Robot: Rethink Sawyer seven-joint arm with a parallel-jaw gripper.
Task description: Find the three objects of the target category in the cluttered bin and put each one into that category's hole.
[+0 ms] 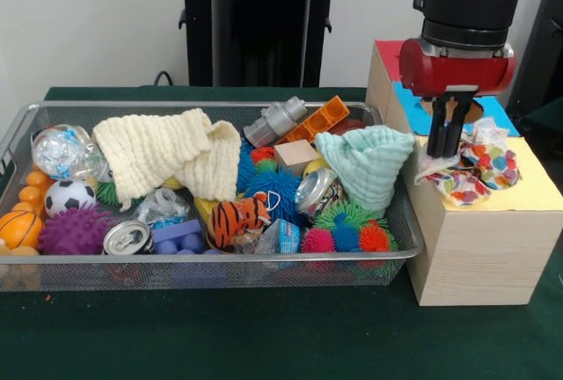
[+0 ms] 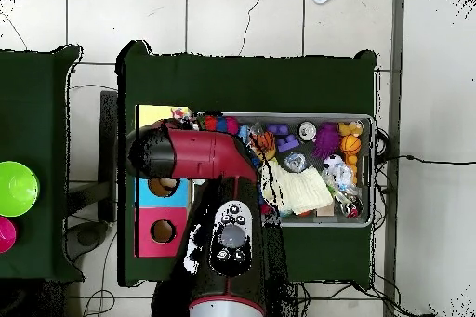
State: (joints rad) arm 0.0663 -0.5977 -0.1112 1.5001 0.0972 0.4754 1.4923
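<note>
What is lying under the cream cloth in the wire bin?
Under the cream cloth in the wire bin a green spiky ball and crumpled clear plastic peek out at its lower edge. Whatever lies under its middle is covered and cannot be seen.

No words or numbers are showing clearly enough to read; the little blue carton (image 1: 283, 236) is showing only blurry print.

We spotted a crumpled polka-dot cloth (image 1: 471, 169) heaped on the wooden box's yellow section (image 1: 528, 188), while a cream cloth (image 1: 167, 156) and mint cloth (image 1: 368, 164) sat bunched up in the mesh bin (image 1: 18, 134).
</note>
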